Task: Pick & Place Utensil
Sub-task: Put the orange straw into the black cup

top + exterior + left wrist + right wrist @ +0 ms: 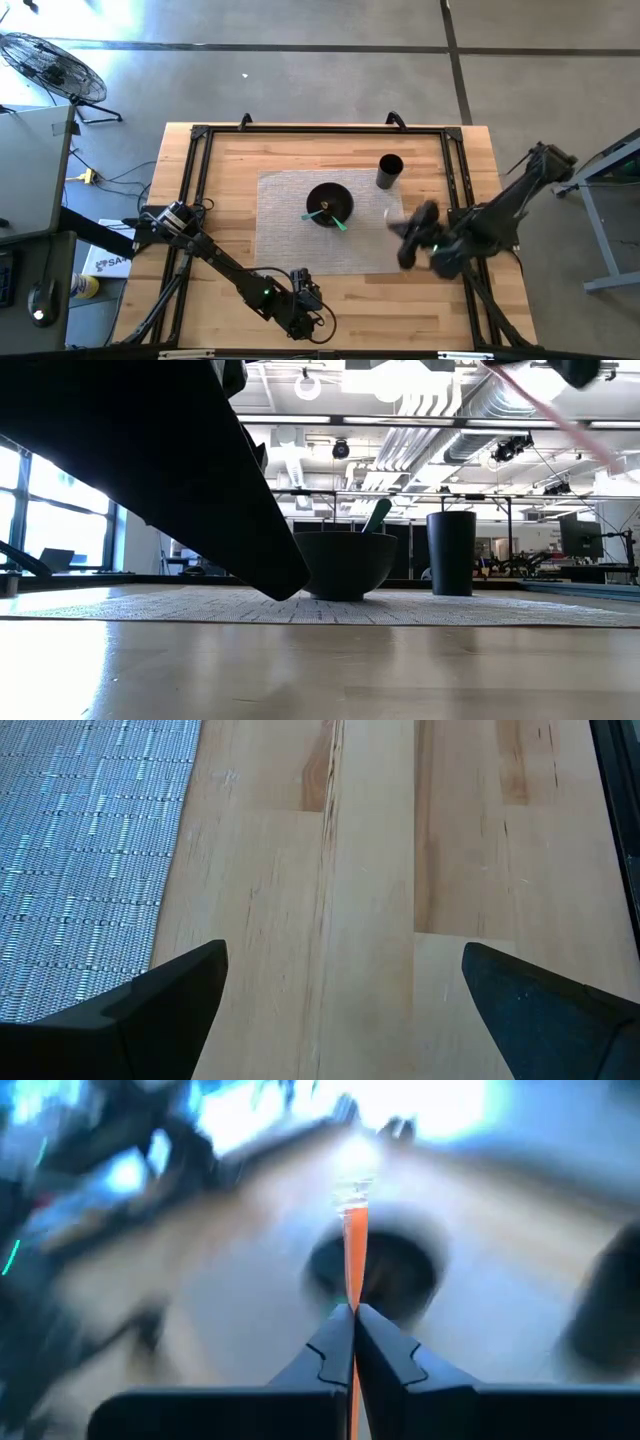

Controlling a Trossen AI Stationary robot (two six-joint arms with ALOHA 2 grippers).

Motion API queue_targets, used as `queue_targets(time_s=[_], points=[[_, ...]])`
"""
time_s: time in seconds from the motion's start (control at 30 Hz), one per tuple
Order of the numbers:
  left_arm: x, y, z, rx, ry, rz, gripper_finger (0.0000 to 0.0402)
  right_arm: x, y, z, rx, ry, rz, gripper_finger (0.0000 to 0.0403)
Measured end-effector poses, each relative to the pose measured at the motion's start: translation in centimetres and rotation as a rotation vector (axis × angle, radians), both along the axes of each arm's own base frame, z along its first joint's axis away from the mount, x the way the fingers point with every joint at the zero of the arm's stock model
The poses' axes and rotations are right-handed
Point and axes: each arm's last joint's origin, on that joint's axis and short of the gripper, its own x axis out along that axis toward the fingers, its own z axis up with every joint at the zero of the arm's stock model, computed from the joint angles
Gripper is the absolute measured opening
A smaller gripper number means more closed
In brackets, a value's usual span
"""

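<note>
Concrete floor all around, with a floor fan [50,65] off past the far-left corner, and the low view looks into a big open workshop with exposed ducts and ceiling lights. Butcher-block wooden counter [230,170] with a black frame around it, and a pale woven placemat [285,235] laid across the middle.

On the mat sits a round dark bowl [329,204] with a green utensil [331,219] leaning in it. A tall dark cylindrical cup [389,171] stands upright toward the far-right corner, just inside the mat's edge.

Right gripper [408,240] hangs above the mat's right edge, fingers pinched together on a thin orange utensil [353,1250] that points toward the bowl. Left gripper [340,995] sits low near the front edge, fingers spread wide over bare wood, holding nothing.
</note>
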Motion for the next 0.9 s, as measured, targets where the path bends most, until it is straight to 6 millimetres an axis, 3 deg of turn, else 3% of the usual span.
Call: queue_targets(time_s=[0.27, 0.5, 0.73, 0.9], points=[[0.0, 0.0, 0.0, 0.0, 0.0, 0.0, 0.0399, -2.2, -5.5, 5.5, -0.447, -0.219, -0.446, 0.0001], [0.0, 0.0, 0.0, 0.0, 0.0, 0.0, 0.0399, -1.9, -10.8, 6.1, -0.506, -0.159, -0.776, 0.0001], [0.0, 0.0, 0.0, 0.0, 0.0, 0.0, 0.0399, -0.1, -14.9, 6.2, -0.458, -0.11, -0.855, 0.0], [0.0, 0.0, 0.0, 0.0, 0.0, 0.0, 0.0399, 1.4, -16.6, 7.8, -0.506, -0.122, -0.703, 0.0]])
